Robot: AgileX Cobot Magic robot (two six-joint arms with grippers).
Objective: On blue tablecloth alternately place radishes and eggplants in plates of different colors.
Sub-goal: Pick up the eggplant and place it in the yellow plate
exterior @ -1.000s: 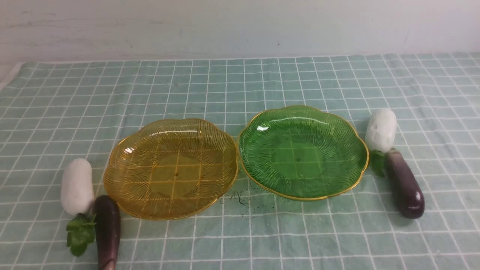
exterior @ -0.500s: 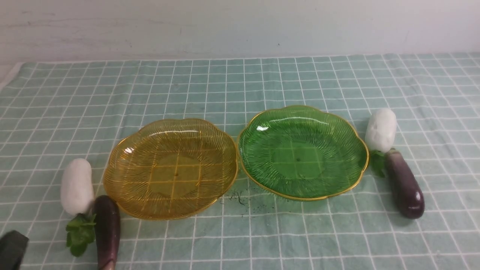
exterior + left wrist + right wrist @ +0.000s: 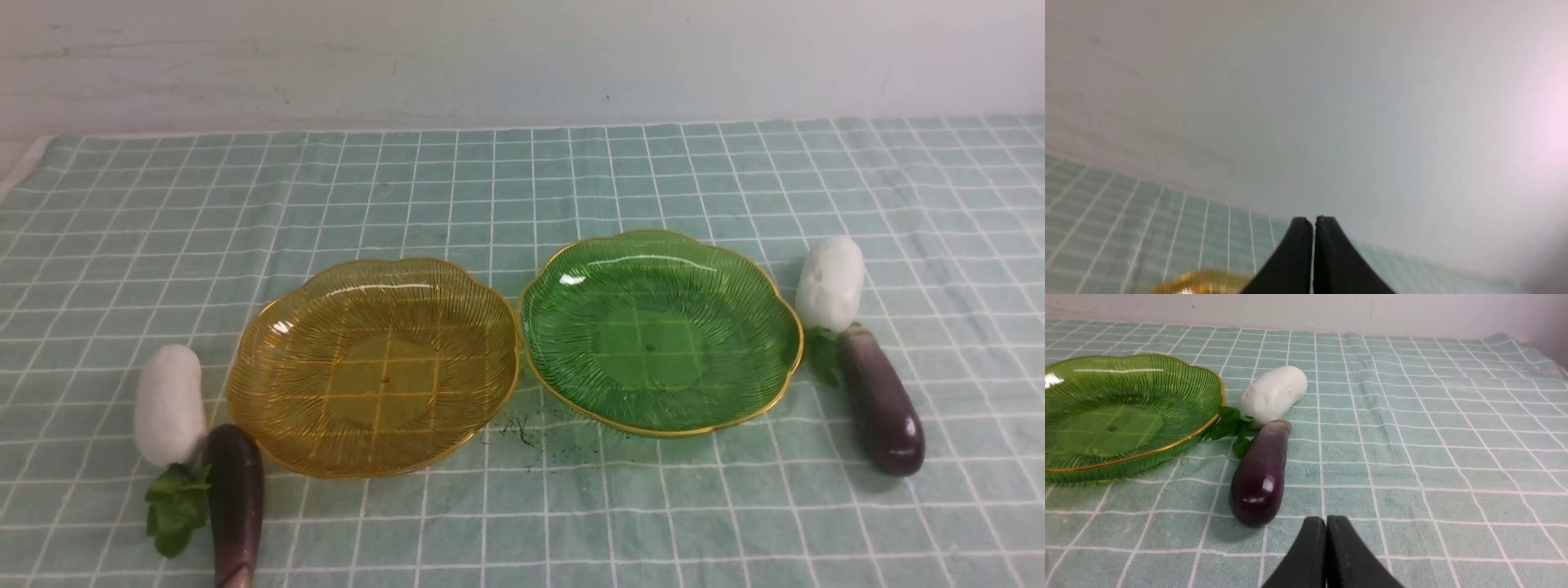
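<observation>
**As Four Veggies Are Lying Beside Two Plates, Both Grippers Are Pinched Shut**

While the blue tablecloth [image 3: 522,180] is covering the table, everything is resting on it. Over on the left, the left radish [image 3: 169,406] is lying with its green leaves [image 3: 174,510] pointing to the near side. Just right of it, the left eggplant [image 3: 234,498] is touching those leaves, and its far end is sitting right by the amber plate [image 3: 269,408]. That plate is sitting next to the green plate [image 3: 735,278], so close that I cannot tell if their rims are touching. Tiny dark specks [image 3: 522,431] are lying on the cloth on the near side of that spot. Right of the green plate, the right radish [image 3: 830,283] is lying just beside the rim. The right eggplant [image 3: 882,408] is touching the radish's near end with its pale tip, and its round dark end is pointing near.

The left gripper [image 3: 1313,222] is pressing its two black fingers together, holding nothing, and facing the pale wall [image 3: 1306,102]. The right gripper [image 3: 1326,520] is pinched shut too, holding nothing, hovering well above the table.
</observation>
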